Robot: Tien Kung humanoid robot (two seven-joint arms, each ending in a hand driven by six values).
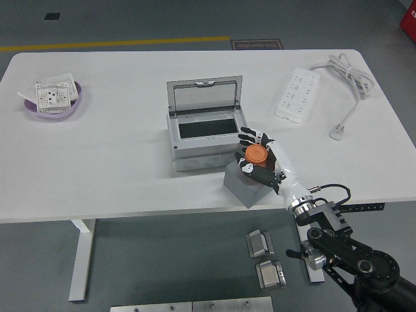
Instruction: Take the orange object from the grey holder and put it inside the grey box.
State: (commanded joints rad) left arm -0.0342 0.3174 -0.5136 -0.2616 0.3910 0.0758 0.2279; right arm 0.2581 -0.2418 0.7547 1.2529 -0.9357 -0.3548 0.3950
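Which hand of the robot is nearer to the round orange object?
The right hand: its fingers are around the round orange object, just above the grey block holder. The left hand is not in view.

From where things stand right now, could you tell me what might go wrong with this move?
The right robot hand wraps its fingers around the orange object above the grey holder; a loose grasp could drop it. The grey box opening is narrow, and its raised lid stands behind, so the hand could bump it.
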